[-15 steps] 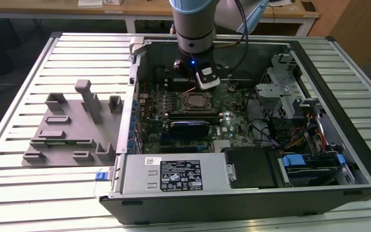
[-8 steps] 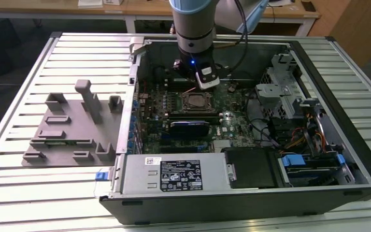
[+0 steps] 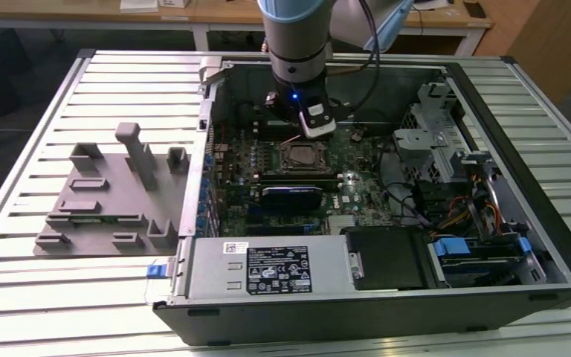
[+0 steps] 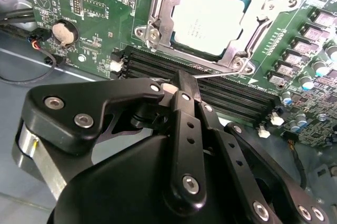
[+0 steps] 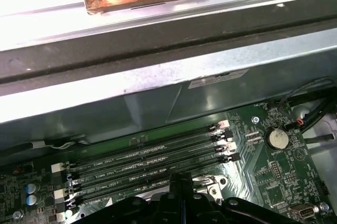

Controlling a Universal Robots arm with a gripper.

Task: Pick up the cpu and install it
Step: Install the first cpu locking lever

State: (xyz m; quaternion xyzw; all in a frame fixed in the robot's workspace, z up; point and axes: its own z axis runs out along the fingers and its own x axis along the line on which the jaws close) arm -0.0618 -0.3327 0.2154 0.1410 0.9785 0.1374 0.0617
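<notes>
The cpu [image 4: 209, 16] lies flat in the motherboard socket, its silver top showing inside the metal socket frame [image 4: 158, 11]. My gripper [image 4: 182, 84] is shut, its black fingers pressed together just beside the socket, over the memory slots [image 4: 231, 95]. The fingertips sit at the end of the thin metal socket lever [image 4: 221, 75]; whether they touch it I cannot tell. In the exterior view the gripper [image 3: 308, 128] hangs inside the open computer case, just above the socket [image 3: 300, 155]. In the first wrist view the gripper [image 5: 179, 179] points down at the memory slots [image 5: 147, 155].
The case wall [image 5: 158, 92] rises close behind the memory slots. A coin battery [image 4: 63, 32] and loose cables [image 4: 31, 71] lie beside the gripper. A drive cage [image 3: 444, 134] and power supply [image 3: 265, 268] crowd the case. A grey fixture block [image 3: 107, 197] stands outside, at the exterior view's left.
</notes>
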